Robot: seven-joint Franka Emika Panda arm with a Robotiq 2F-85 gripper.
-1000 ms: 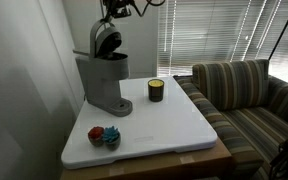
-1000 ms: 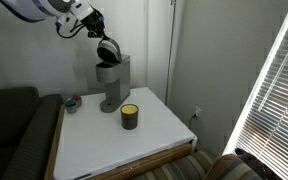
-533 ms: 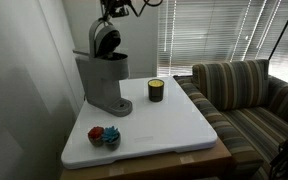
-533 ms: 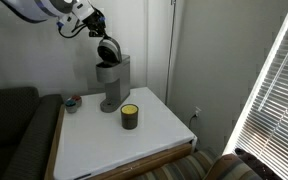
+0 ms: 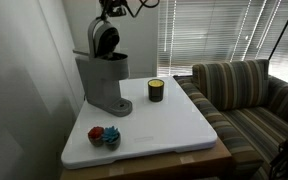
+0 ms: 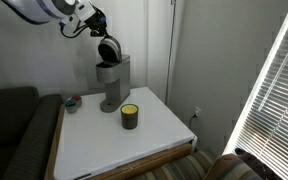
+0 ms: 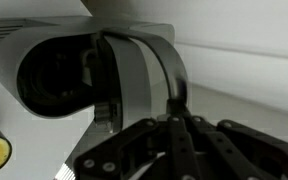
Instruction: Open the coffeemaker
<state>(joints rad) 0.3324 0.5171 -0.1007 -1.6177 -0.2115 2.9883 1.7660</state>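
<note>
Coffeemaker (image 5: 104, 80) stands at the table's (image 5: 174, 130) 10 o'clock corner in an exterior view, lid (image 5: 105, 40) raised, gripper (image 5: 109, 13) at the lid's 12 o'clock; in an exterior view, cup (image 6: 130, 116) at its 5 o'clock; wrist view: fingers (image 7: 170, 135) drawn together at the lid's rim.

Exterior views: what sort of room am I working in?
Probably a living room or lounge: a striped sofa beside the white table, slatted window blinds behind it, and the coffeemaker on the table.

Wrist view: fingers (image 7: 177, 140) blurry; coffeemaker (image 7: 79, 75) cut off at L edge.
</note>
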